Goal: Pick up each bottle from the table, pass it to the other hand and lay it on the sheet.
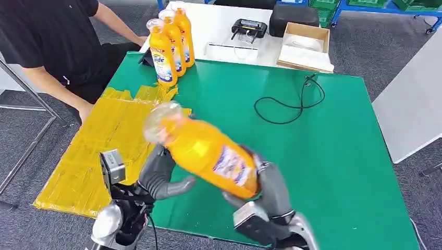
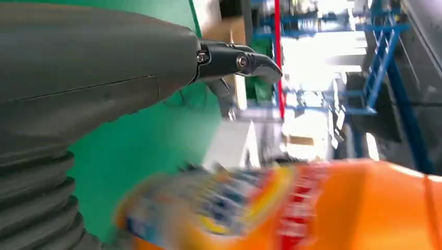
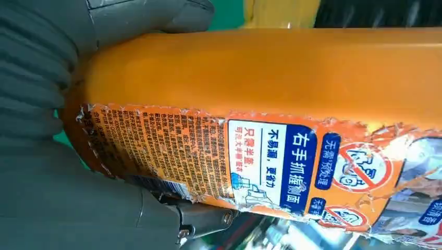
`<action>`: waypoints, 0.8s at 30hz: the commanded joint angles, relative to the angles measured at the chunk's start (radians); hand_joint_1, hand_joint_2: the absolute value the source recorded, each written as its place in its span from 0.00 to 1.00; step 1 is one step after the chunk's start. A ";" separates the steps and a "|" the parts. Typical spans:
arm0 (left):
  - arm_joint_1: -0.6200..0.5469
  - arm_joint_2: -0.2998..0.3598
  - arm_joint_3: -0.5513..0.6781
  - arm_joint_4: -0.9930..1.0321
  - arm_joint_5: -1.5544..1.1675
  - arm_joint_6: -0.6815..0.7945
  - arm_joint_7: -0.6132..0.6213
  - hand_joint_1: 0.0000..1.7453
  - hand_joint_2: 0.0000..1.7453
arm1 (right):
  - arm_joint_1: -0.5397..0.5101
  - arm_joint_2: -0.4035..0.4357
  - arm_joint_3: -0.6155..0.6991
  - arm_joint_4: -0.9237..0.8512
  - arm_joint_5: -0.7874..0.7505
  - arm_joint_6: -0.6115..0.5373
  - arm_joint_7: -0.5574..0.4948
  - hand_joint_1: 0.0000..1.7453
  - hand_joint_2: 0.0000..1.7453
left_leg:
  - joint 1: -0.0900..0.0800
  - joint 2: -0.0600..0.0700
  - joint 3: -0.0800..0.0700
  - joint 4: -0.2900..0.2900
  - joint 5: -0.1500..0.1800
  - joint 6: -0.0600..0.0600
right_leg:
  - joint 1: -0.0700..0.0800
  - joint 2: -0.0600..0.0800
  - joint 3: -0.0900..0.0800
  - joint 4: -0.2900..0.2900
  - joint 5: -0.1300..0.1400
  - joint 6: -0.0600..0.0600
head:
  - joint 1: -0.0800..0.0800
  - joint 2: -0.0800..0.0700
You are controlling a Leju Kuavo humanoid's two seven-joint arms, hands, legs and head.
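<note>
Fingers (image 3: 203,219) of the right hand (image 1: 266,182) grip the base end of an orange bottle (image 1: 208,153), held tilted above the green bench (image 1: 312,156), cap end toward the yellow sheet (image 1: 99,146). Left hand (image 1: 161,174) sits just under the bottle's neck end, fingers (image 2: 234,60) spread apart, holding nothing; contact with the bottle cannot be told. Three more bottles (image 1: 169,44) stand upright at the bench's far edge, beside the sheet. A person (image 1: 57,36) sits near.

bottle (image 2: 292,208) blurred, label unreadable | right hand (image 1: 268,190) fingers hidden behind bottle
</note>
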 commanded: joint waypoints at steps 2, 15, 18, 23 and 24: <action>0.016 0.073 -0.057 0.001 0.083 -0.036 0.004 0.00 1.00 | -0.041 -0.089 0.122 0.122 -0.007 -0.006 0.010 1.00 1.00 | 0.000 0.002 0.004 -0.001 -0.001 -0.001 | 0.000 0.005 0.004 -0.002 0.000 -0.001 | 0.000 0.000; 0.053 0.115 -0.114 -0.026 0.160 -0.077 -0.016 0.00 1.00 | -0.046 -0.117 0.175 0.197 0.011 -0.022 0.016 1.00 1.00 | 0.000 0.002 0.006 -0.001 -0.002 -0.002 | 0.000 0.006 0.005 -0.002 -0.001 -0.002 | 0.000 0.000; 0.051 0.116 -0.116 -0.026 0.160 -0.078 -0.016 0.00 1.00 | -0.048 -0.117 0.175 0.199 0.011 -0.022 0.015 1.00 1.00 | 0.000 0.002 0.005 -0.001 -0.001 -0.002 | 0.000 0.005 0.004 -0.002 0.000 -0.002 | 0.000 0.000; 0.051 0.116 -0.116 -0.026 0.160 -0.078 -0.016 0.00 1.00 | -0.048 -0.117 0.175 0.199 0.011 -0.022 0.015 1.00 1.00 | 0.000 0.002 0.004 -0.001 -0.001 -0.002 | 0.000 0.005 0.003 -0.002 0.000 -0.002 | 0.000 0.000; 0.051 0.116 -0.116 -0.026 0.160 -0.078 -0.016 0.00 1.00 | -0.048 -0.117 0.175 0.199 0.011 -0.022 0.015 1.00 1.00 | 0.000 0.001 0.003 -0.001 -0.001 -0.001 | 0.000 0.003 0.002 -0.001 0.000 -0.001 | 0.000 0.000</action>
